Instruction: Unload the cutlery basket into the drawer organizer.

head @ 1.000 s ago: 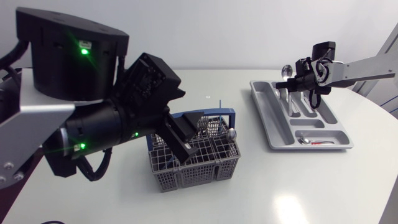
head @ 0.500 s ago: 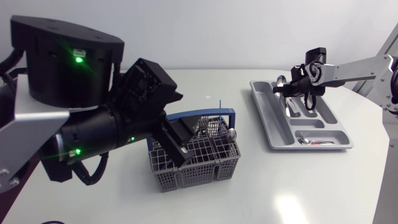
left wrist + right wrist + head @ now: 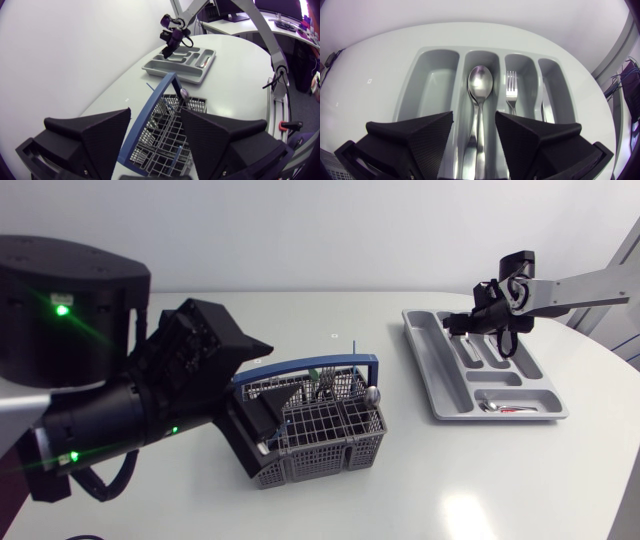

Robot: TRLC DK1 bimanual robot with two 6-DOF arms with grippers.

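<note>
The grey wire cutlery basket (image 3: pixel 325 430) with a blue handle (image 3: pixel 330 365) stands left of centre. A spoon (image 3: pixel 372 393) and other cutlery stick up in it. My left gripper (image 3: pixel 268 412) hangs open at the basket's left end; in the left wrist view the basket (image 3: pixel 172 135) lies ahead, between the spread fingers (image 3: pixel 100 135). The grey drawer organizer (image 3: pixel 455 385) lies at the right. My right gripper (image 3: pixel 478 320) hovers open over its far end. A spoon (image 3: pixel 480 85) lies in the compartment under the right gripper (image 3: pixel 474 115), with a fork (image 3: pixel 511 82) one compartment over.
The organizer's crosswise front compartment holds a small spoon and a red-handled piece (image 3: pixel 500 408). Bare white table lies between basket and organizer and in front of both. The table's rounded edge runs close behind and to the right of the organizer.
My right gripper came down over the organizer with the spoon, opened and let it go into a compartment. My left arm shifted slightly, bringing its gripper to the basket's left end.
</note>
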